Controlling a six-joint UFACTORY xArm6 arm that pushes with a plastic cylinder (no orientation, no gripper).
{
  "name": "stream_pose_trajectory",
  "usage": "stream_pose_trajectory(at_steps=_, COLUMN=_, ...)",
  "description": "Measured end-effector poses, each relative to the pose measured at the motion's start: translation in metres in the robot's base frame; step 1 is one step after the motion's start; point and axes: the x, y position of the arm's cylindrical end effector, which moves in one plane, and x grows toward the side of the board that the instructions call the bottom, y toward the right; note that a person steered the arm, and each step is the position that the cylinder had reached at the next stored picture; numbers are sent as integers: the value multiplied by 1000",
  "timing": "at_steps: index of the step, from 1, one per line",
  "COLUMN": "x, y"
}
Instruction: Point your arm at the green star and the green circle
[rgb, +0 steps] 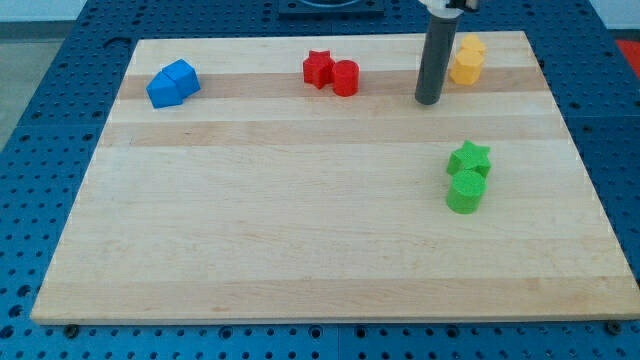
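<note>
The green star (469, 158) lies at the view's right, and the green circle (465, 191) touches it just below. My tip (428, 100) rests on the board above and a little left of the green star, apart from it. The rod rises from the tip toward the view's top.
A yellow block (467, 59) sits right of the rod near the top edge. A red star (318, 68) and a red cylinder (345, 77) touch at top centre. Two blue blocks (173, 83) sit together at top left. The wooden board (300, 230) lies on a blue perforated table.
</note>
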Motion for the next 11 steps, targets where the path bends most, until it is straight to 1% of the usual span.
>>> stream_pose_trajectory(at_steps=1, x=-2, y=16)
stream_pose_trajectory(at_steps=2, x=-1, y=69)
stream_pose_trajectory(at_steps=3, x=35, y=84)
stream_pose_trajectory(at_steps=4, x=83, y=84)
stream_pose_trajectory(at_steps=7, x=139, y=84)
stream_pose_trajectory(at_steps=9, x=146, y=78)
stream_pose_trajectory(at_steps=11, x=146, y=39)
